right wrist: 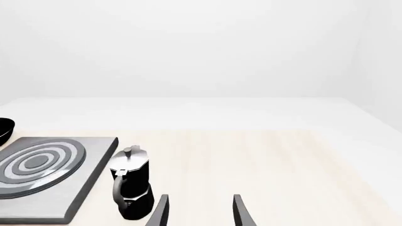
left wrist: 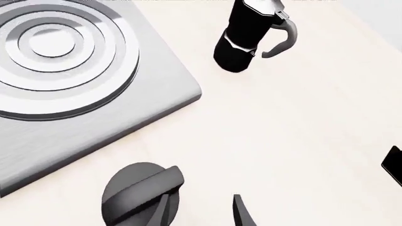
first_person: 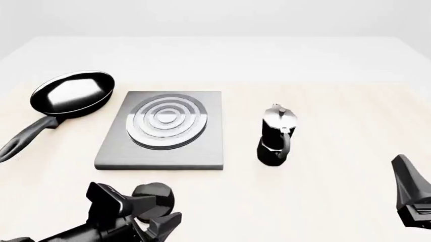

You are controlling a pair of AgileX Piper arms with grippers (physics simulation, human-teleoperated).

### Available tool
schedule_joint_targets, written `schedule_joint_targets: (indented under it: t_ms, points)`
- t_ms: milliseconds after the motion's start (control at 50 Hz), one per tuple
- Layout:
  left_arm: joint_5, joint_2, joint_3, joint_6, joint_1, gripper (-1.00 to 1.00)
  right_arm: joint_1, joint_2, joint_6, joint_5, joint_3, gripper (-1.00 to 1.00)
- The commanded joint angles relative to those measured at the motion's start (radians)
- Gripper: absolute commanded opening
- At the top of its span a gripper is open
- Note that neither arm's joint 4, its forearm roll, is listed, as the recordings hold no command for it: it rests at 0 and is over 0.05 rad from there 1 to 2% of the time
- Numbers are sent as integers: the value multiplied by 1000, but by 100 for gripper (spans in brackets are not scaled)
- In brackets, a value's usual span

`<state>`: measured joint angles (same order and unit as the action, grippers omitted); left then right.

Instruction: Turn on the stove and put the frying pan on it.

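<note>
The stove plate (first_person: 165,146) is a grey square with silver rings, near the table's middle left. Its black oval knob (first_person: 153,192) lies just in front of it. My left gripper (first_person: 158,214) hovers at the knob and is open. In the left wrist view one finger (left wrist: 164,211) overlaps the knob (left wrist: 139,188), which sits off to that side rather than between the fingers. The glossy black frying pan (first_person: 70,95) rests left of the stove, handle pointing toward the near left. My right gripper (first_person: 407,176) is open at the near right, holding nothing.
A black-and-silver moka pot (first_person: 276,136) stands upright just right of the stove, between the two arms. It also shows close to my right gripper (right wrist: 199,212) as the moka pot (right wrist: 132,188). Pale bare table stretches right of it.
</note>
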<state>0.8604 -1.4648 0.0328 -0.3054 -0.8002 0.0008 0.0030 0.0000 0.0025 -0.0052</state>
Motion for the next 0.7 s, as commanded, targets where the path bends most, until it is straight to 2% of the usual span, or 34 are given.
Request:
schedule_joint_targets:
  t_ms: [20, 140, 280, 320, 440, 540, 580, 600, 700]
  points:
    - [17, -28, 16, 0, 8, 100, 0, 0, 0, 0, 0, 100]
    - [-12, -1, 23, 6, 11, 100, 0, 0, 0, 0, 0, 100]
    - [-261, 245, 56, 55, -8, 100, 0, 0, 0, 0, 0, 100]
    - [-295, 279, 62, 61, -8, 100, 0, 0, 0, 0, 0, 100]
    - [-568, 543, 118, 130, -4, 100, 0, 0, 0, 0, 0, 100]
    - [-769, 724, 181, 196, 59, 100, 0, 0, 0, 0, 0, 100]
    - [-795, 743, 191, 198, 63, 100, 0, 0, 0, 0, 0, 100]
    - [-847, 785, 213, 222, 81, 100, 0, 0, 0, 0, 0, 100]
    - [-916, 834, 242, 239, 99, 100, 0, 0, 0, 0, 0, 100]
